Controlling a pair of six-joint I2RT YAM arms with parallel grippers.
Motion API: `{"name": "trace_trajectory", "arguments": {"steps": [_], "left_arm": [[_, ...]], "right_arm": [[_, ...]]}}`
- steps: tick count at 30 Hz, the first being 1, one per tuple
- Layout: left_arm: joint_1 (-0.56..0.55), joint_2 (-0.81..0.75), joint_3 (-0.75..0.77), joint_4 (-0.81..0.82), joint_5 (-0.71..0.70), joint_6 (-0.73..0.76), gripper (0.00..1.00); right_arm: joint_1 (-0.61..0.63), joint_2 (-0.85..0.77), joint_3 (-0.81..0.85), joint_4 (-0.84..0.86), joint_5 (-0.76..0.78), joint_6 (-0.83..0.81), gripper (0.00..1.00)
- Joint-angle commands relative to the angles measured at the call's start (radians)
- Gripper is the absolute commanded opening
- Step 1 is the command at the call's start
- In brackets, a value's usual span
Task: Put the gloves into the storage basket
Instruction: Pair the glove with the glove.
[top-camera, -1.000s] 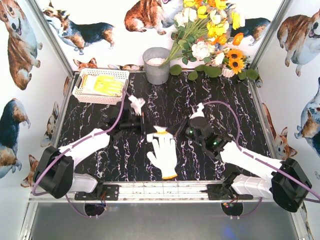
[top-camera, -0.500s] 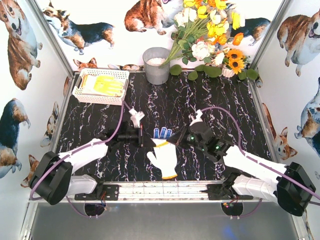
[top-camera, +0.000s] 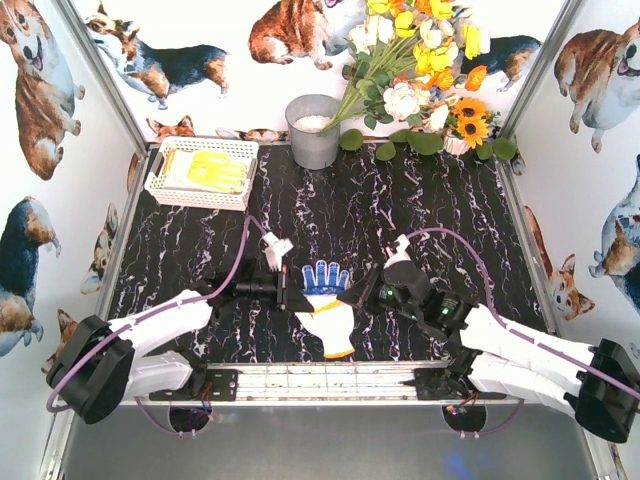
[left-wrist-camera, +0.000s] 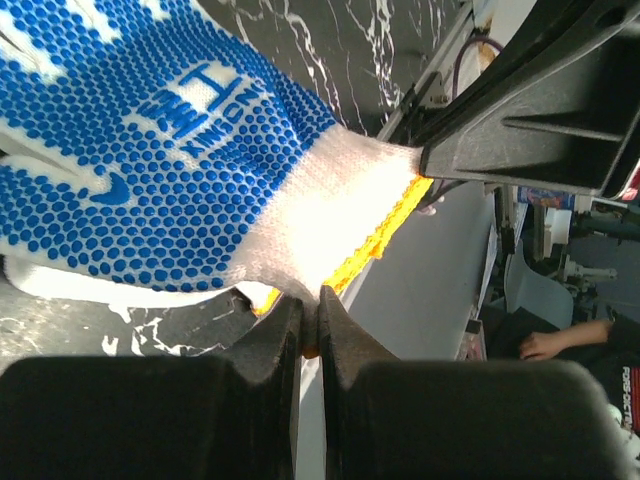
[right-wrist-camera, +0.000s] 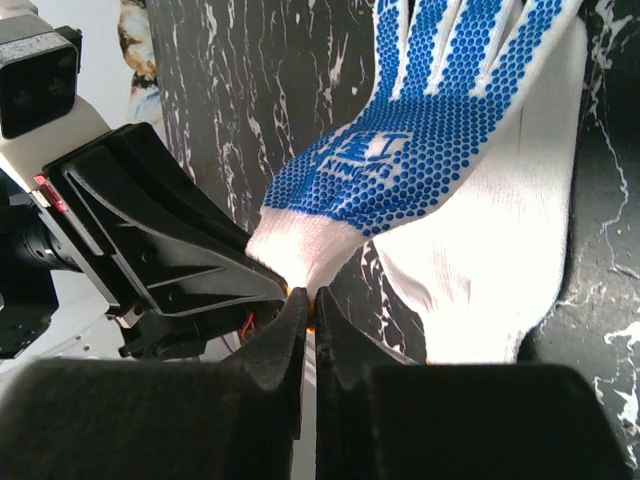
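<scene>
A robot test booth in a lab: left arm (top-camera: 150, 322) and right arm (top-camera: 520, 340) bolted to a rail (top-camera: 330, 378), marbled table (top-camera: 340, 210), corgi-print walls (top-camera: 40, 150), a person (left-wrist-camera: 560, 345) seated beyond.

Storage basket (top-camera: 195, 199): reachable from above and from its near side, bare tabletop (top-camera: 180, 250) there. Wall panel (top-camera: 70, 200) tight on its left, metal bucket (top-camera: 313, 130) just right, flowers (top-camera: 420, 70) beyond that.

The top camera looks down on the whole bench (top-camera: 400, 220) from behind. Both wrist cameras, very near, face each other across one blue-dotted glove (left-wrist-camera: 150, 150).
</scene>
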Motion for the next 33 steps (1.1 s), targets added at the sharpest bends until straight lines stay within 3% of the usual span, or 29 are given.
{"name": "trace_trajectory", "arguments": {"steps": [1, 12, 33], "left_arm": [[-0.054, -0.022, -0.031, -0.015, -0.028, -0.013, 0.0], [-0.171, -0.02, -0.083, 0.027, -0.115, -0.07, 0.0], [-0.274, 0.051, -0.138, 0.164, -0.143, -0.143, 0.0]], "right_arm": [[0.032, -0.051, -0.021, -0.044, 0.07, 0.029, 0.0], [0.098, -0.094, -0.078, -0.073, 0.13, 0.09, 0.0], [0.229, -0.161, -0.118, -0.173, 0.258, 0.188, 0.0]]}}
